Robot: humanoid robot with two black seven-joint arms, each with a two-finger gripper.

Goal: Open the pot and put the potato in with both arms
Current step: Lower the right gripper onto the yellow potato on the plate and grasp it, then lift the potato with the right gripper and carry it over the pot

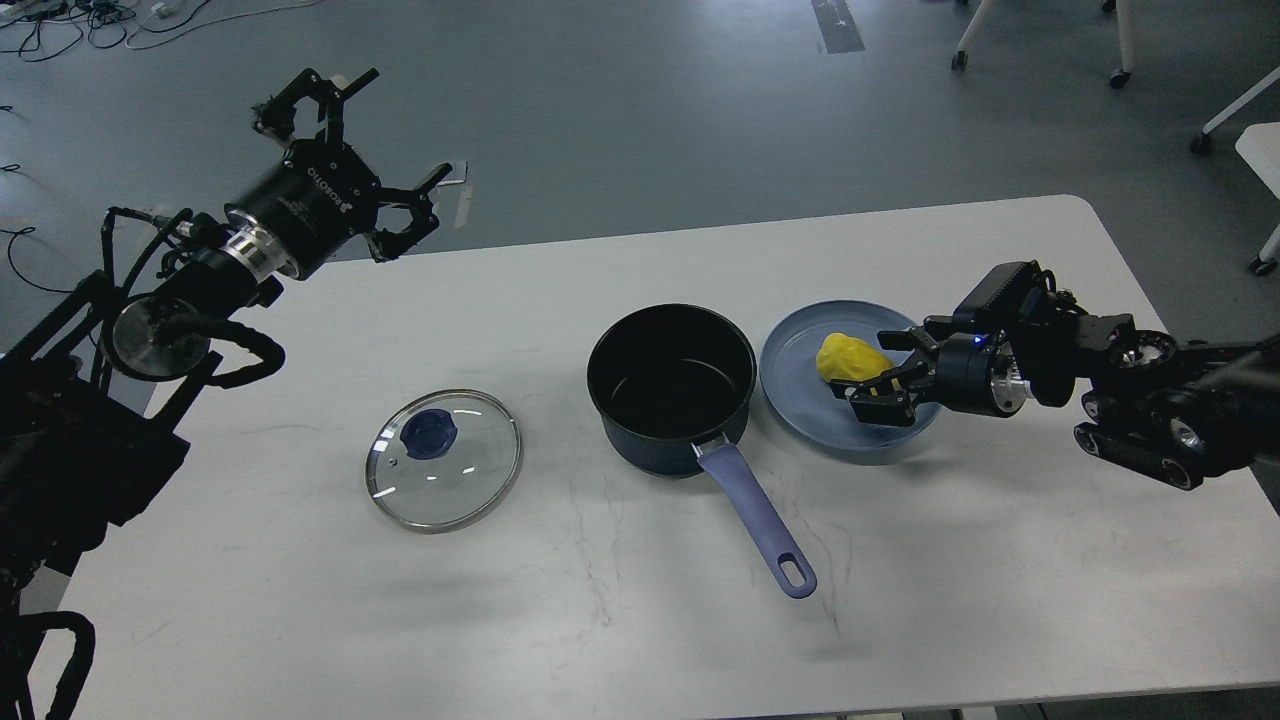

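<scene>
The dark blue pot (671, 388) stands open at the table's middle, empty, with its purple handle (758, 520) pointing toward me. Its glass lid (444, 459) with a blue knob lies flat on the table to the left. The yellow potato (846, 357) lies on a blue plate (800, 390) right of the pot. My right gripper (878, 375) is low over the plate with its fingers spread around the potato's right end. My left gripper (405, 125) is open and empty, raised beyond the table's far left edge.
The white table (1000, 560) has its far edge behind the pot and its right edge close behind my right arm. Chair legs and cables are on the grey floor beyond.
</scene>
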